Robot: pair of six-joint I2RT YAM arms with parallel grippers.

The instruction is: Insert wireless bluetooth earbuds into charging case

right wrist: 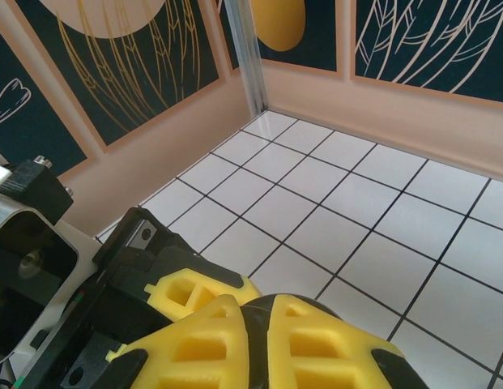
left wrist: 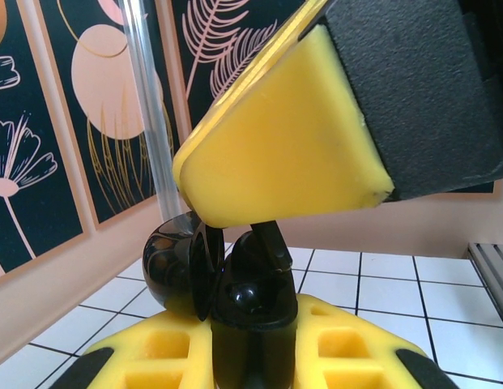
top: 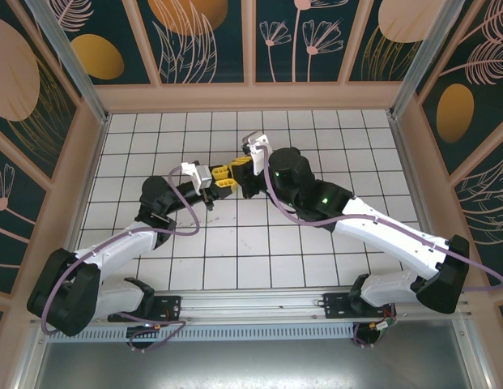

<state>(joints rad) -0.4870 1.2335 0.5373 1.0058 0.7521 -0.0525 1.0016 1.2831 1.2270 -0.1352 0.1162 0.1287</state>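
At centre frame the left hand (top: 219,183) grips what looks like the black case (left wrist: 251,284), the closed right hand (right wrist: 255,316) meeting it from above: insertion seems underway, not finished

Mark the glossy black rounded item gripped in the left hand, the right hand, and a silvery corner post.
Glossy black rounded item (left wrist: 249,296): left wrist view, its shiny front bulge.
Right hand (right wrist: 255,316): right wrist view, seam between its closed yellow fingertips.
Silvery corner post (right wrist: 249,57): right wrist view, mid-shaft.
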